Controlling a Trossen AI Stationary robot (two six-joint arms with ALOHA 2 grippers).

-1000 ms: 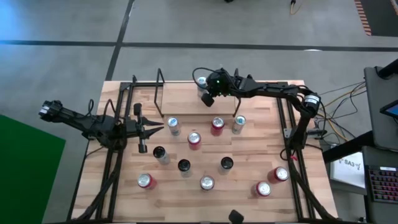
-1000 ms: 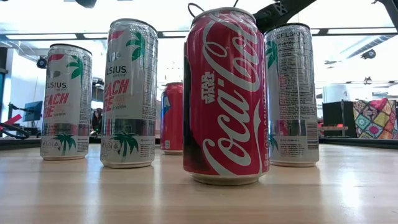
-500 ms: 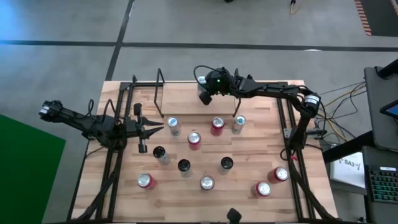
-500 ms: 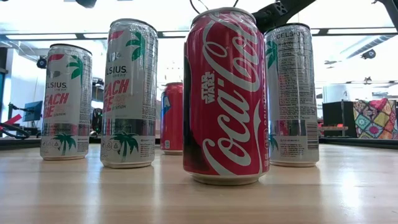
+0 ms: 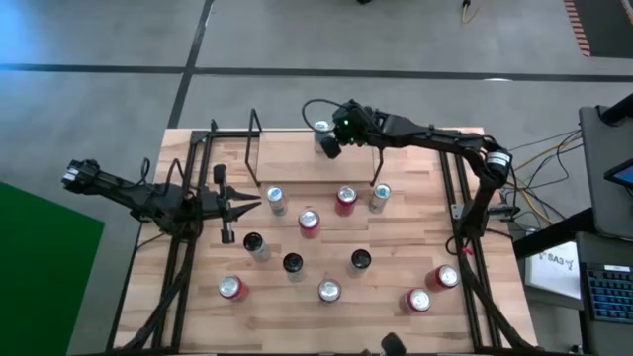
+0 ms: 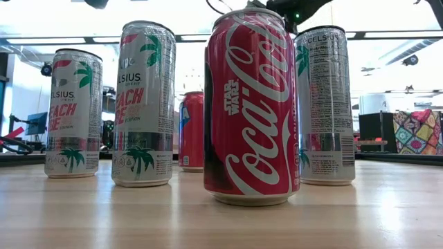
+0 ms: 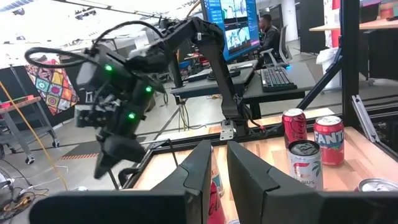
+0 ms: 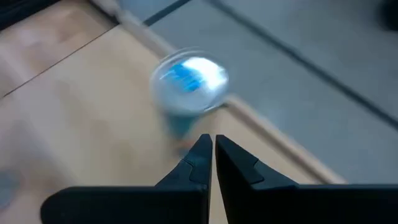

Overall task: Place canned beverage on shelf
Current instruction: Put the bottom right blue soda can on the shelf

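High view, right gripper [image 5: 329,148]: hangs over the far edge of the table [image 5: 396,307], jaws pressed together on nothing, just beside the silver-blue can [image 5: 320,130].
Right wrist view, can position: the silver-blue can [image 8: 188,78] stands upright past the closed fingertips, apart from them, close to the table's far edge.
Shelf [image 5: 315,163]: light wooden board with black rod loops at its ends, on the far half of the table; the silver-blue can stands between its two upright loop ends, toward the back. I cannot tell for certain whether it sits fully on the board.
Left gripper [image 5: 247,205]: parked at the left side frame [image 5: 183,237], fingers nearly together, holding nothing.
Risk, tipping: the right gripper sits close to the tall, narrow can; a sideways swing on withdrawal could clip the rim and knock it over.
Risk, edge: the can stands near the back edge; a nudge outward could send it off the table.
Risk, shelf rods: the arm passes near the right-hand loop; a low retreat could snag it and shift the shelf.
Hidden, low view: the red cola can [image 6: 251,107] and neighbouring cans block the shelf entirely.
Hidden, wrist blur: the can's label is unreadable in the right wrist view.
Remaining cans: several stand loose on the near half of the table, well apart from the shelf.
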